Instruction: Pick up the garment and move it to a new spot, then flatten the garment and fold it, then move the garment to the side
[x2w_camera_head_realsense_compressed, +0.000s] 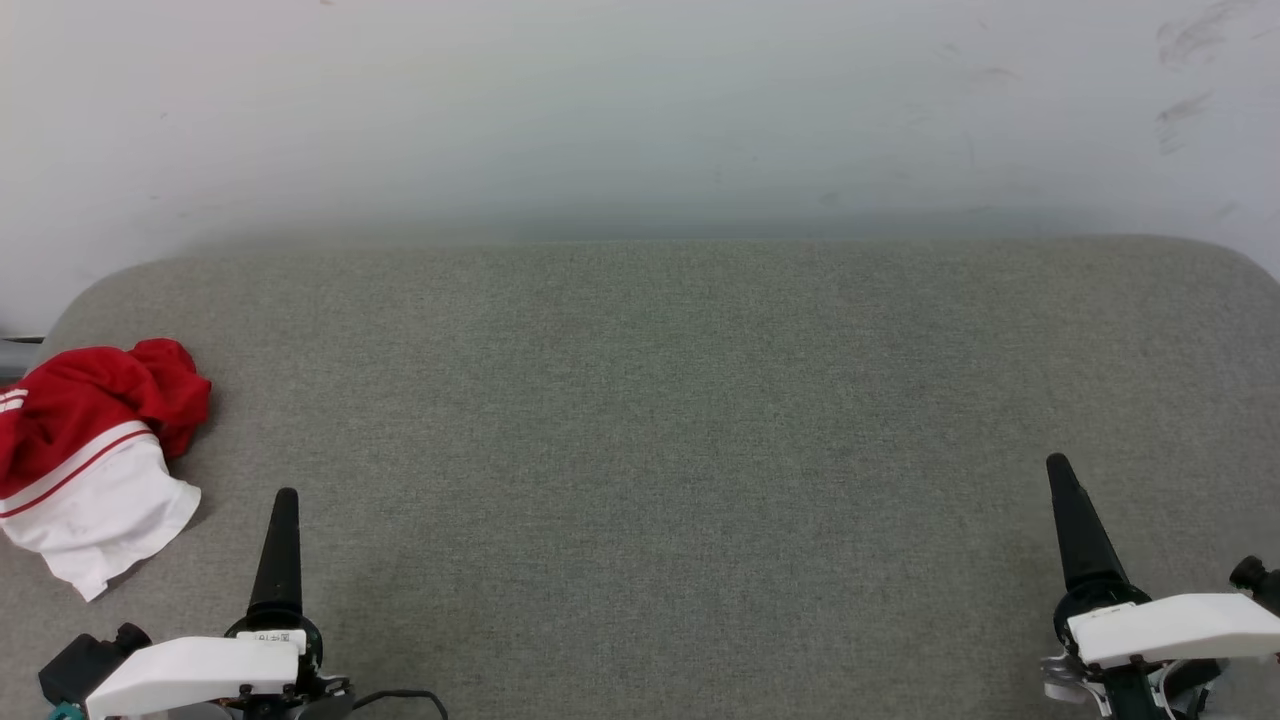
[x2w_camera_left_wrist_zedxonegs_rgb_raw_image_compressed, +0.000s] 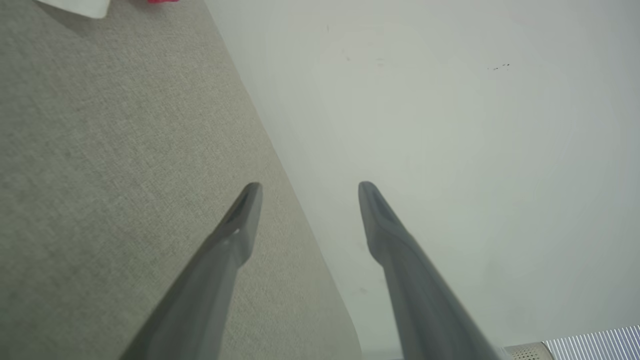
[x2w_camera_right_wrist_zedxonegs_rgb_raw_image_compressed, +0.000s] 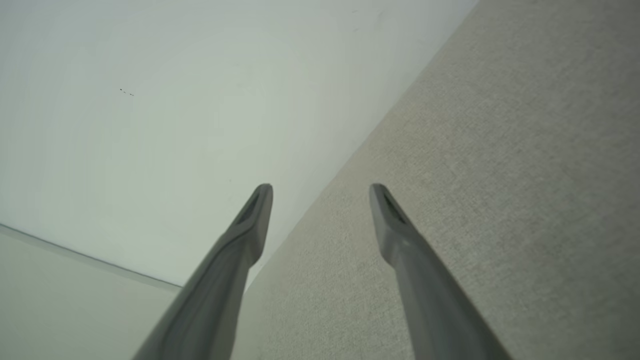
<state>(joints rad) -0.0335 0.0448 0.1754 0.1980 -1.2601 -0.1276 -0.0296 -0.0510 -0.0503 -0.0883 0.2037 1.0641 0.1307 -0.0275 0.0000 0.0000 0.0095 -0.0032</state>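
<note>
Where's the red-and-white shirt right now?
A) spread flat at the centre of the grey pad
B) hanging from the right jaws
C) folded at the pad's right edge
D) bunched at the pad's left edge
D: the crumpled red-and-white fabric garment lies in a heap at the left edge of the grey woven-fabric surface, with no jaws on it.

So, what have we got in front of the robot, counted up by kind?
Grey cushion: 1
Shirts: 1, the red and white shirt, crumpled at the cushion's left edge
Grippers: 2, the left gripper and the right gripper, jaws open and empty
Total: 4
</note>
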